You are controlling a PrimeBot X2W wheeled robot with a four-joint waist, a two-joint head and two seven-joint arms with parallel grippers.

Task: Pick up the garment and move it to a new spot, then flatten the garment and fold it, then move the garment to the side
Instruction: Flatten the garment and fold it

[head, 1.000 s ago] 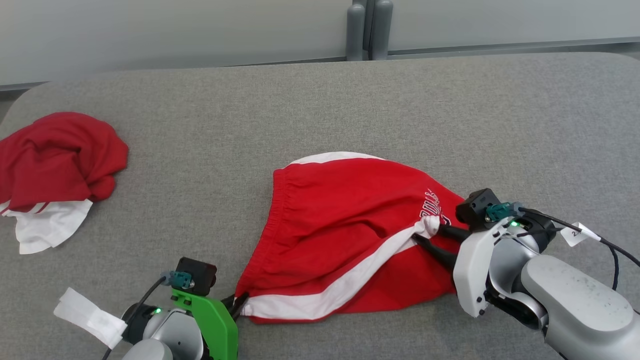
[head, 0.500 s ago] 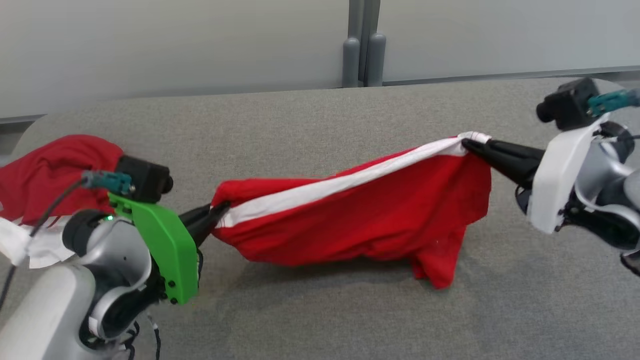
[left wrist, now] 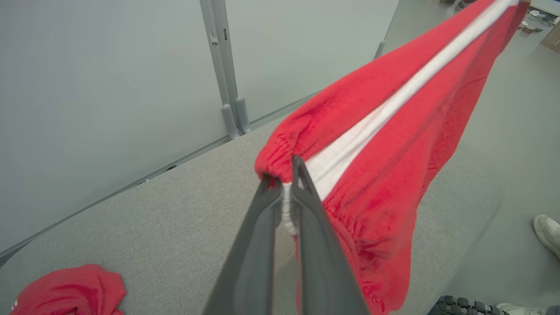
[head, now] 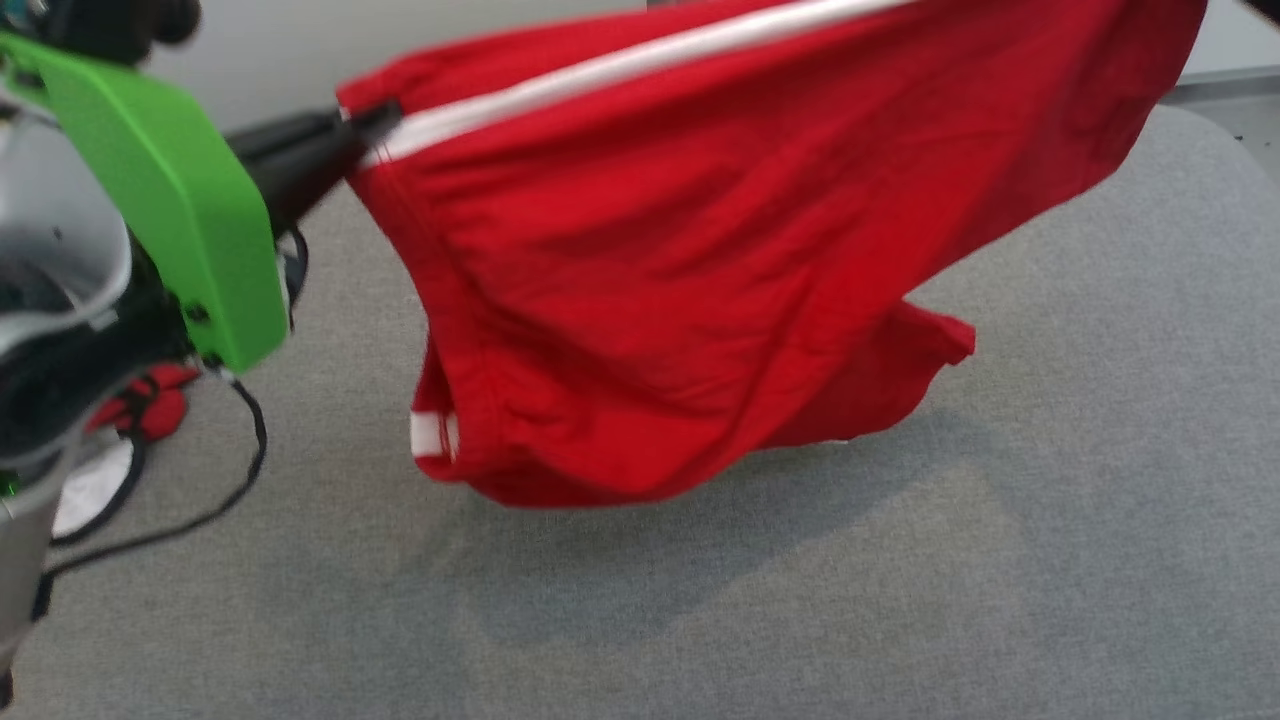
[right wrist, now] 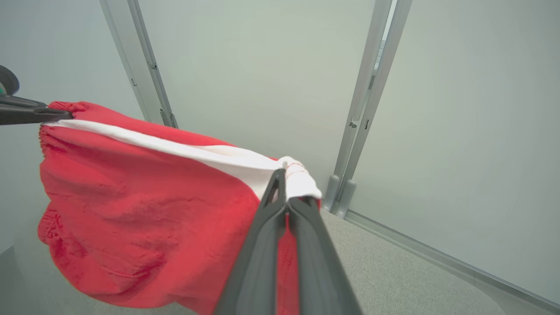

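Garment (head: 700, 250) suspended above the tabletop (head: 1000, 520), stretched along its white stripe between the two hands, with its bulk hanging below and apparently clear of the surface. Each grip is taken on only a small pinch of edge, so slippage is judged the chief risk: the whole weight is borne at two points, and any swing or sharp pull would load them further. If one corner were released, the cloth would be left dangling and would bunch when set down. Folds could likewise be trapped underneath if the garment is lowered while its hanging layers are doubled. The left hand (left wrist: 283, 177) is pressed together on the gathered waistband at one end of the stripe, with its fingers directed sideways into the cloth and raised high at the left of the head view. The right hand (right wrist: 283, 192) is pinched on the white fabric at the opposite end, and the stripe is seen to rise toward it in the head view.
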